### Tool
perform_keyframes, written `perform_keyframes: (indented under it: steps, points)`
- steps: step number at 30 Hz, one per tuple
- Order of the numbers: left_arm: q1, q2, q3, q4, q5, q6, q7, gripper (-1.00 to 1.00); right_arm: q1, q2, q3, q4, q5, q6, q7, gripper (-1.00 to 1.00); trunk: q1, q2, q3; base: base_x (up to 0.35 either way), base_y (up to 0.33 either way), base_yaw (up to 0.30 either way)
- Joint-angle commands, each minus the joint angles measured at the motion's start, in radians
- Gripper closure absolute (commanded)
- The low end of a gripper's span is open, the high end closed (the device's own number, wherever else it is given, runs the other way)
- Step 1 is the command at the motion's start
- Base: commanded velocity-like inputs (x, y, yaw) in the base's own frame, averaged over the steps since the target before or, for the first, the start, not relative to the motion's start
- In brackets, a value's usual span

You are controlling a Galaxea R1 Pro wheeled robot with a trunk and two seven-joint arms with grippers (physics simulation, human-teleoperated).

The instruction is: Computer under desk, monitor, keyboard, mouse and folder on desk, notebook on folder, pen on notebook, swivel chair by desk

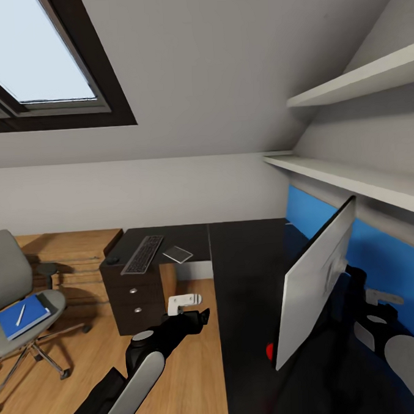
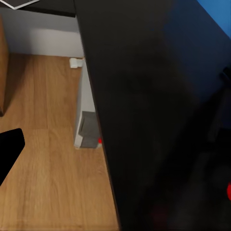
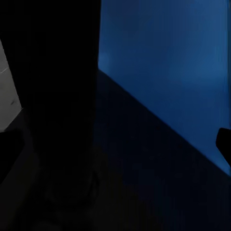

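Nearest the head camera, at six o'clock, the left arm (image 1: 143,364) reaches out over the wood floor, its left gripper (image 1: 195,315) hanging empty just off the inner edge of the desk; how wide its claw stands I cannot tell. Largest of the task's things, the desk (image 1: 242,278) runs from six up to twelve o'clock and then turns toward ten. The monitor (image 1: 313,286) stands on it at four o'clock, seen nearly edge-on, with the right arm (image 1: 393,342) behind it; the right gripper's state is hidden too. Over at nine o'clock the swivel chair (image 1: 8,268) sits well apart from the desk, carrying the folder (image 1: 24,316) with the pen (image 1: 20,314) on top. In the left wrist view the computer (image 2: 84,113) is tucked under the desktop. On the far wing at eleven o'clock lie the keyboard (image 1: 142,254), a grey notebook (image 1: 177,253) just beside it, and what may be the mouse (image 1: 113,260) at the corner. The keyboard probably needs bringing toward the monitor, so approach low and flat, grip across its narrow width, and keep clear of the screen.
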Motion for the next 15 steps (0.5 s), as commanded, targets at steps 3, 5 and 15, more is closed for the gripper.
perform_keyframes:
  steps: [3,5,15]
  points:
    - [-0.001,0.0,-0.002,-0.001,0.009,0.0,0.01,-1.0,-0.001,0.0,-0.008,0.002,0.011,-0.004,-0.003,-1.0,0.0,-0.001,-0.002,-0.177,0.101,0.0]
    - [-0.001,0.0,-0.002,-0.001,0.009,0.0,0.01,-1.0,-0.001,0.0,-0.008,0.002,0.011,-0.004,-0.003,-1.0,0.0,-0.001,-0.002,-0.234,0.147,0.0]
    - [-0.001,-0.001,-0.001,0.02,0.008,-0.001,0.012,-1.0,-0.002,0.001,-0.007,0.001,0.004,-0.001,0.005,-1.0,0.0,-0.001,-0.002,-0.277,0.179,0.0]
